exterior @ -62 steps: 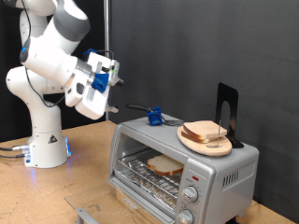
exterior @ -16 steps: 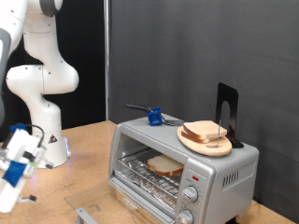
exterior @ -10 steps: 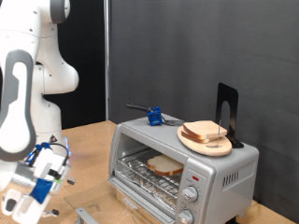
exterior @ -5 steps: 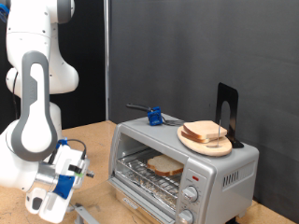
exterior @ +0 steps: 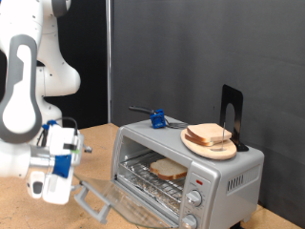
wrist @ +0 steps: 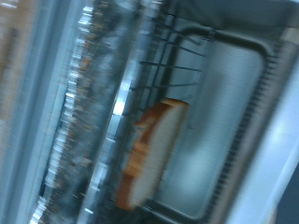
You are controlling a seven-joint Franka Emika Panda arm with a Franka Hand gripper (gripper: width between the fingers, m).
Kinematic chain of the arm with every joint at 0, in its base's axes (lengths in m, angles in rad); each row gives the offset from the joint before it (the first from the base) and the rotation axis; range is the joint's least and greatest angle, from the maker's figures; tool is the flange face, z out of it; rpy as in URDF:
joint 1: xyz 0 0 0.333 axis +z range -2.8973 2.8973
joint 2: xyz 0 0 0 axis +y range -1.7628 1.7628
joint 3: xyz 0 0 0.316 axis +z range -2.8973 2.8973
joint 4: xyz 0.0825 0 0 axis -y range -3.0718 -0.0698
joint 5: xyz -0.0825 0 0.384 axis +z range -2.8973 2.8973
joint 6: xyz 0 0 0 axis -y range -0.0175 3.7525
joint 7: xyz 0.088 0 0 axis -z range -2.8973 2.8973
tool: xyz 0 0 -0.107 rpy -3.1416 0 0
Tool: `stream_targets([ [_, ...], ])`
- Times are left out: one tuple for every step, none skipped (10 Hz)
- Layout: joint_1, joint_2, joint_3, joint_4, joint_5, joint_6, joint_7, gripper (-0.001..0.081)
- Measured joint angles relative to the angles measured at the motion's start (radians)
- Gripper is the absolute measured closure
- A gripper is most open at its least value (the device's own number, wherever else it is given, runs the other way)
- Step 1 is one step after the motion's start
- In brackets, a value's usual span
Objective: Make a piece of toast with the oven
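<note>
Your fingers are wide open, though they stay out of the wrist view; the gripper hangs low at the exterior view's left, close to the handle of the open glass door (exterior: 100,200), so lift that door slowly and evenly. The piece of toast (wrist: 149,149) lies on the wire rack (wrist: 173,70) inside the oven (exterior: 224,176), which stands on the counter (exterior: 91,143). No words or brand names can be read anywhere.
</note>
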Motion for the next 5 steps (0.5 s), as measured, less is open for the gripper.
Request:
stream_targets([
  [-0.002, -0.042, -0.004, -0.013, -0.001, -0.003, 0.027, -0.0002],
  [-0.001, -0.082, -0.004, -0.024, -0.001, -0.001, 0.059, -0.0002],
  [0.0, -0.114, -0.001, -0.032, 0.001, 0.006, 0.086, -0.0002],
  [0.002, -0.137, 0.005, -0.038, 0.004, 0.019, 0.101, -0.0002],
  [0.003, -0.15, 0.013, -0.04, 0.005, 0.025, 0.119, -0.0002],
])
